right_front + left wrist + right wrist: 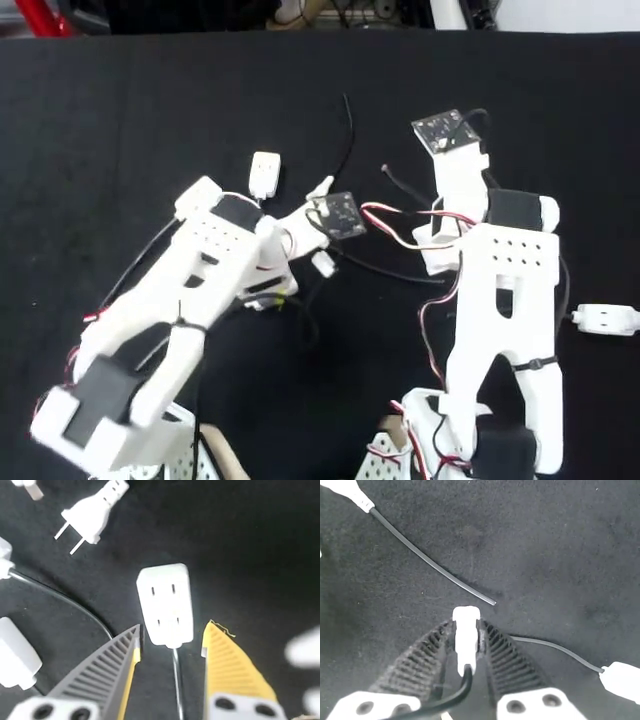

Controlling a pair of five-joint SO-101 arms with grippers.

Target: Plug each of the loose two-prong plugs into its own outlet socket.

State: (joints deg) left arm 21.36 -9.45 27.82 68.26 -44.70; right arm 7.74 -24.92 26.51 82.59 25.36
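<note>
The left hand (173,629) stood partly open, its fingers flanking the cord end of a white outlet socket (165,607) that lay flat on the black worktop (260,545). A loose two-prong plug (89,519) lay nearby, prongs bare. The right hand (466,632) was clamped on another white plug (466,619), with a black cord (432,562) lying just beyond it.

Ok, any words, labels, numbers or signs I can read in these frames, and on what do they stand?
No legible text anywhere.
Outlet socket: only slots, no print visible.
Loose two-prong plug: plain white, no marking visible.
Held plug: plain white, no marking visible.
Wrist circuit board: any print on it is too small to read.
</note>
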